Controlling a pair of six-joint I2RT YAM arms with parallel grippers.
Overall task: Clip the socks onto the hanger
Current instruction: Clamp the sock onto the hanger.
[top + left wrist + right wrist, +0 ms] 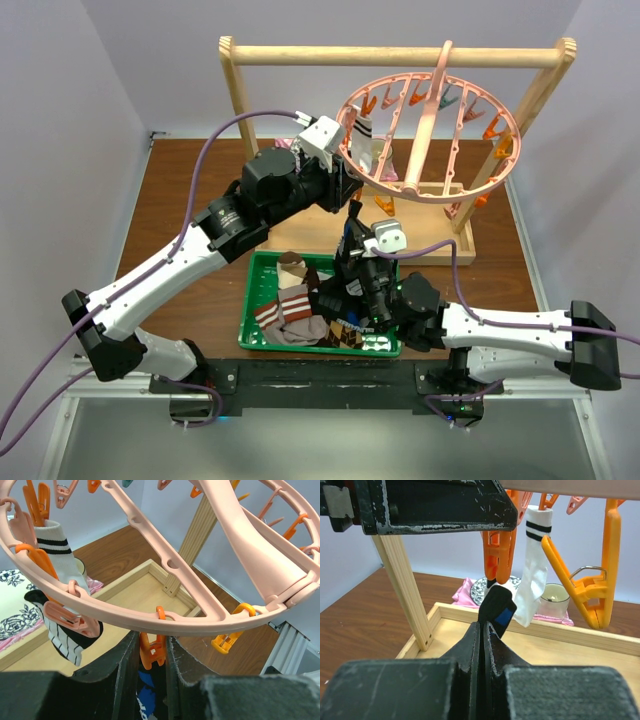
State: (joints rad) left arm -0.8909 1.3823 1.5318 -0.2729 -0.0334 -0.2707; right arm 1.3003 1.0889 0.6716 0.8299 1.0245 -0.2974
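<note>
Pink plastic hanger [421, 193] hangs upper right in the top view, a striped white sock [60, 555] clipped on. The jaws of the left gripper [152, 641] pinch an orange clip [150, 655] on its rim. The right gripper [482, 630], jaws nearly closed, holds a black-and-blue sock [499, 609] up to that clip. Other socks [295, 312] lie in the green tray [248, 300].

The orange clip [150, 655] sat squeezed between the left gripper's [151, 642] fingers, with the hanger [125, 615] rim close overhead. The right gripper [483, 627], pinching a black sock [495, 600], had open air over the wooden rack [402, 580] base, hemmed by its upright on one side and a white sock [532, 570] and nearer clip [605, 570] on the other.
</note>
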